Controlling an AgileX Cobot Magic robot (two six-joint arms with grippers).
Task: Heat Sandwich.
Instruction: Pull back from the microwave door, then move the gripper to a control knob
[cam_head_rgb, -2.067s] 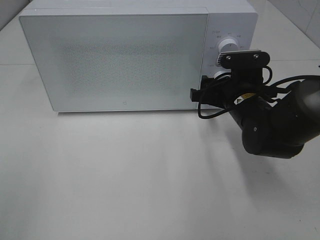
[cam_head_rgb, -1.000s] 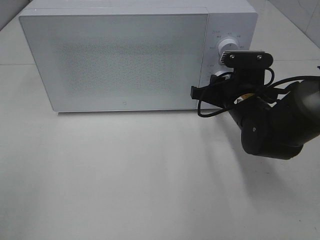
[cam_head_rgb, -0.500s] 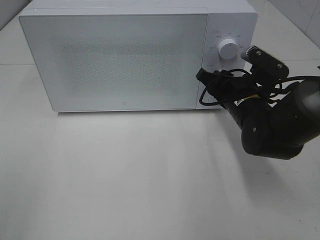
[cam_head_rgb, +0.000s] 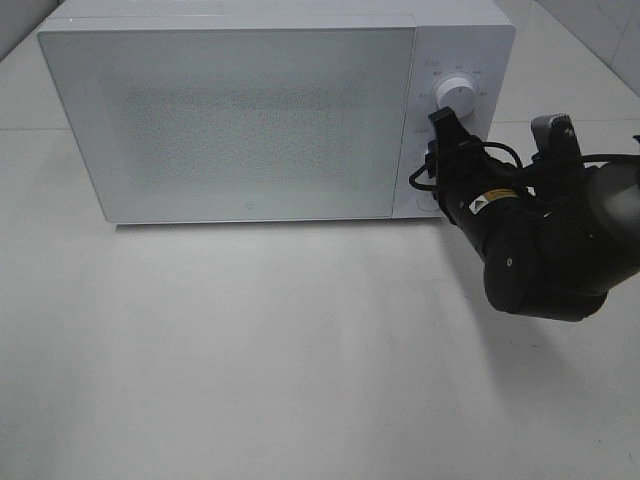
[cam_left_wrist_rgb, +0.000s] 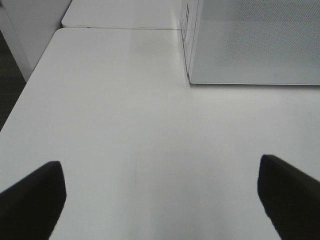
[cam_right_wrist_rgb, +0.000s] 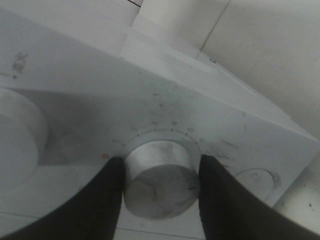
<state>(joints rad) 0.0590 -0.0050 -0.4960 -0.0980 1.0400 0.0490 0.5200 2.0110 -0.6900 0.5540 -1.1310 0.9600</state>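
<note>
Black fingers (cam_right_wrist_rgb: 111, 200) seemingly pinch lower dial (cam_right_wrist_rgb: 160, 177) (door (cam_head_rgb: 240, 110) shut).

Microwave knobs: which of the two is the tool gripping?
The lower knob, clamped on both sides by the right tool; the upper knob sits free above it.

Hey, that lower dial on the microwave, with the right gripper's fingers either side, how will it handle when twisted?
The lower dial looks smooth, round and rigid, so the right gripper may slip unless it squeezes firmly. The microwave is a broad box flat on the table, so it probably stays put.
</note>
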